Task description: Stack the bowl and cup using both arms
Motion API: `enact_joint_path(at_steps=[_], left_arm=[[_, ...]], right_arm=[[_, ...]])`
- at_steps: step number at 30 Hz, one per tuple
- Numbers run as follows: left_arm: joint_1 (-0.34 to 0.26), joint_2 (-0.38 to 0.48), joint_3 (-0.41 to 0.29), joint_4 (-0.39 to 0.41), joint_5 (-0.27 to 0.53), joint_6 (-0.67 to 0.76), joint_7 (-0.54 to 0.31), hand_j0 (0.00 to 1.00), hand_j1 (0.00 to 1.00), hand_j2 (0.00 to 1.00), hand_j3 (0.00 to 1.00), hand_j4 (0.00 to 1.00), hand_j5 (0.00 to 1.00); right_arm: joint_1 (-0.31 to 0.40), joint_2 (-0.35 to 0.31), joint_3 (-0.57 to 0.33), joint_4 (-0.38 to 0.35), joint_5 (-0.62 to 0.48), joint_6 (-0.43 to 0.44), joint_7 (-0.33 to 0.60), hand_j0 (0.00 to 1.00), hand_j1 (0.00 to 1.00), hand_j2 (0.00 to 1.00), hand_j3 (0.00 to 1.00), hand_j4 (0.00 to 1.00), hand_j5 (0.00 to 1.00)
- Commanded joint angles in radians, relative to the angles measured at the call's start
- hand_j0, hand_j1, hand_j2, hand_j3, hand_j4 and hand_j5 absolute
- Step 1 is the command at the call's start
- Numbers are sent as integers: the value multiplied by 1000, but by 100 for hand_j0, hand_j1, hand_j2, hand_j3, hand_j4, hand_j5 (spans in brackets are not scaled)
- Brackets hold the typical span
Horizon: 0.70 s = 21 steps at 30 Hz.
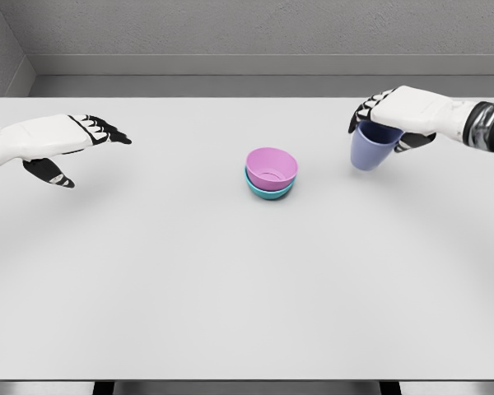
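Fingers of our right hand wrap the rim of the blue-violet plastic cup; our left hand is spread, empty. Between them the pink bowl nests in the teal bowl. A shallow rim grip risks tilting the cup on release.

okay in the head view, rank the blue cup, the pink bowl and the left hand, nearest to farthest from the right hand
1. Blue cup: held in the right hand.
2. Pink bowl: table centre, nested in a teal bowl.
3. Left hand: far left, open.
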Motion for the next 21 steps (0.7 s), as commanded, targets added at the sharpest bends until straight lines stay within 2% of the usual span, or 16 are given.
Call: enact_joint_path(at_steps=[1, 21], left_arm=[[0, 1, 1, 0, 6, 2, 0, 100, 100, 100, 100, 100, 100], [0, 2, 1, 0, 6, 2, 0, 100, 100, 100, 100, 100, 100]], right_arm=[[0, 6, 0, -21, -5, 3, 0, 68, 68, 68, 68, 68, 68], [-14, 29, -1, -85, -6, 2, 0, 68, 68, 68, 68, 68, 68]])
